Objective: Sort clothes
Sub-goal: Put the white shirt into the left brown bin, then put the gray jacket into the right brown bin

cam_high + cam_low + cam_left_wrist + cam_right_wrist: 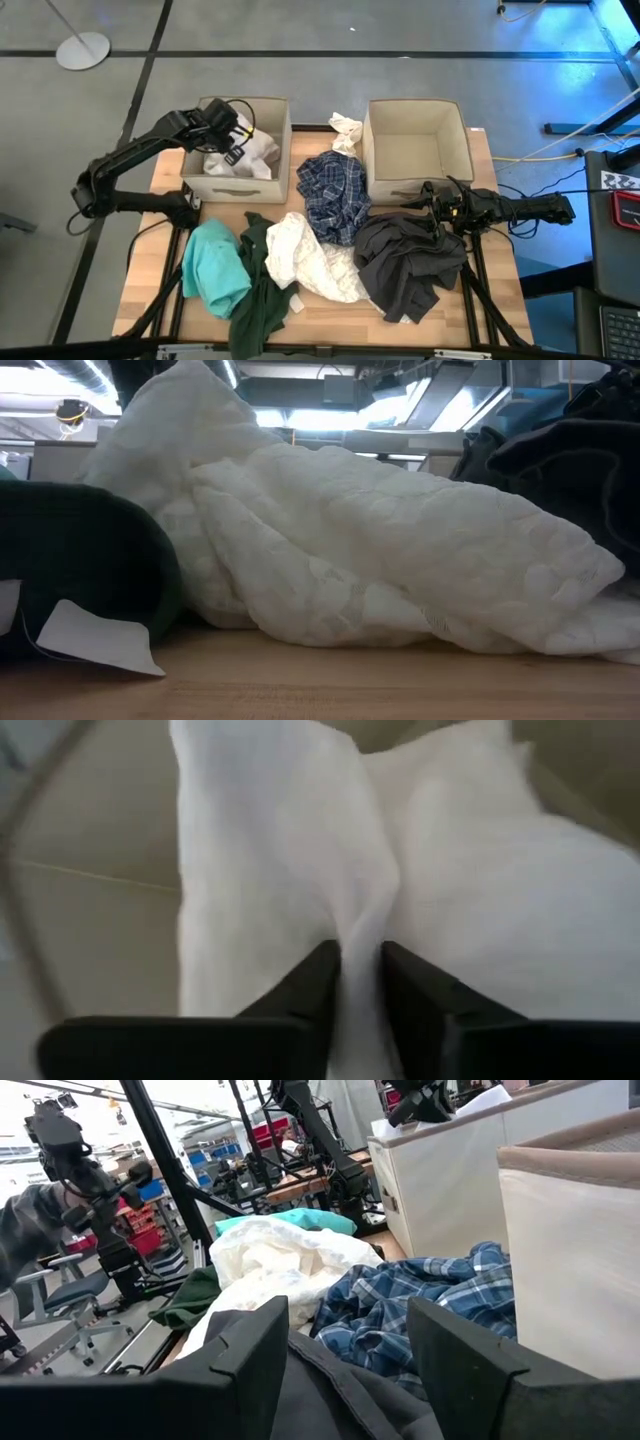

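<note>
Two beige boxes stand at the desk's [140, 290] far side. Over the left box [240, 178] the left end effector [360, 982] pinches a white garment [300, 870] between narrow fingers (cloth fills the gap). The right end effector [350, 1355], fingers wide apart, hovers over the dark grey garment [410, 265], beside the blue plaid shirt [335, 195]. Cream [310, 255], teal [215, 265] and dark green [260, 290] garments lie nearer the front.

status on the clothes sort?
Left gripper over left box, fingers around white garment. Right gripper open above dark grey garment. Right box holds nothing.
</note>
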Robot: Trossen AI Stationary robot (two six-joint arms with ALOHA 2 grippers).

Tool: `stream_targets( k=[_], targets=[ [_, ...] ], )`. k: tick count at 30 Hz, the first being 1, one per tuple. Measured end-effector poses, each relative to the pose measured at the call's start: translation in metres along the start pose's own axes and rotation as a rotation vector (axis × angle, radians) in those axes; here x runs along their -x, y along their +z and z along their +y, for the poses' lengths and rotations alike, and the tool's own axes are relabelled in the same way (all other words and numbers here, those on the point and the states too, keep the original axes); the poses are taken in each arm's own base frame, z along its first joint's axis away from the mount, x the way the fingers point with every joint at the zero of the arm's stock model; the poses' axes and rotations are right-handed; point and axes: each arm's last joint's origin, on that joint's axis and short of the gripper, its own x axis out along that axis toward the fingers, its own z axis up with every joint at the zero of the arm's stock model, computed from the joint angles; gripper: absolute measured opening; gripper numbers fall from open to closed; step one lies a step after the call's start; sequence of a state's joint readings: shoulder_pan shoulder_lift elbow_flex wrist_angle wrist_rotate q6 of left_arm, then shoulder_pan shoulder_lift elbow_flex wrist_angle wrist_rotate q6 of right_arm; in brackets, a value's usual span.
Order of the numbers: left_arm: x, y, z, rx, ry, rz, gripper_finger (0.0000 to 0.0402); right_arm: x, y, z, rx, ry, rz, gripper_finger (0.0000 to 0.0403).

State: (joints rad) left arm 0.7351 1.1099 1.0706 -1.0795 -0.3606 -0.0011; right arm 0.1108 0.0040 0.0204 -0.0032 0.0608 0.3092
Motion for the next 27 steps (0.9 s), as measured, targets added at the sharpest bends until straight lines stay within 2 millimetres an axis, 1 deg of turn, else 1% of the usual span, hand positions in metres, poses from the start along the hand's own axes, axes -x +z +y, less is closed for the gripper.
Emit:
stream_targets(
  k=[4,6,8,11,15,19,23,27],
  targets=[
    [-0.001,0.0,0.001,0.035,-0.042,0.0,0.0136,0.0,0.0,0.0,0.001,-0.002,-0.005,0.0209],
    [0.002,0.002,0.003,0.034,-0.043,-0.018,0.0159,0.0,0.001,0.0,0.002,-0.005,-0.011,0.0209],
    [0.01,0.006,0.005,0.05,-0.046,-0.068,0.0177,0.0,0.002,0.0,0.001,-0.005,-0.023,0.0209],
    [0.028,0.012,0.009,0.066,-0.055,-0.14,0.0197,0.0,0.003,0.0,0.0,-0.002,-0.04,0.0209],
    [0.053,0.012,0.011,0.104,-0.105,-0.248,0.0211,0.0,0.003,0.0,0.001,-0.025,-0.045,0.0209],
    [0.065,0.007,0.005,0.121,-0.2,-0.326,0.0215,0.0,0.004,0.0,0.0,-0.018,-0.06,0.0209],
    [0.07,0.0,-0.007,0.089,-0.269,-0.384,0.0211,0.003,0.017,0.004,-0.003,-0.005,-0.093,0.0209],
    [0.066,-0.002,-0.02,0.06,-0.316,-0.432,0.0211,0.006,0.035,0.01,0.026,0.007,-0.094,0.0209]
  ],
)
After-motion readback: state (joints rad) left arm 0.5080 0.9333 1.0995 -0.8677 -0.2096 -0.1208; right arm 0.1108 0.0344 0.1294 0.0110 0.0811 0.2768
